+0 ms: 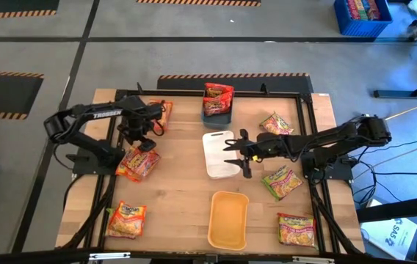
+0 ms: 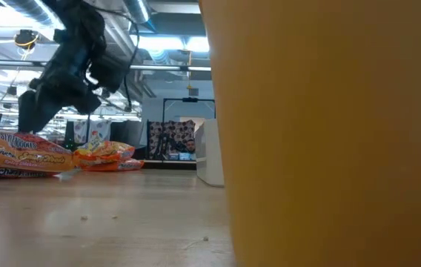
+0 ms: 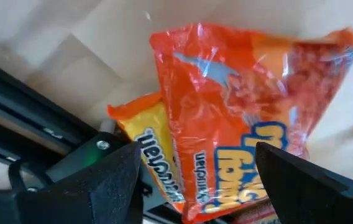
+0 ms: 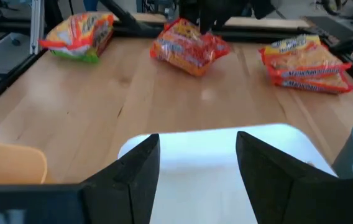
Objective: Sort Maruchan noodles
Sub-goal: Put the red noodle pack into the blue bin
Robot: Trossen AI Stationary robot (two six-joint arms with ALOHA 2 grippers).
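Left gripper hangs over the left side of the tabletop, fingers spread wide, nothing between them. Right below it lie two orange Maruchan packets, one overlapping the other, both flat on the wood by the black frame rail. From above, that pair sits just beside the gripper's tips.

Over on the right, the right gripper reaches in from the side and hovers at the white tray, fingers partly apart and empty; the tray's pale surface shows in the gap between them.

Packets are scattered all round. A red packet stands in the blue-grey tray at the far edge, middle. Another orange packet lies at the far left, partly under the left arm. An orange-red packet with a green edge rests at the near left corner. On the right side, three green-and-red packets: one far, one just on the near side of the right arm, one at the near right corner.

The orange-yellow tray sits near the front edge, middle, with nothing visible in it. Its wall fills half the low view.
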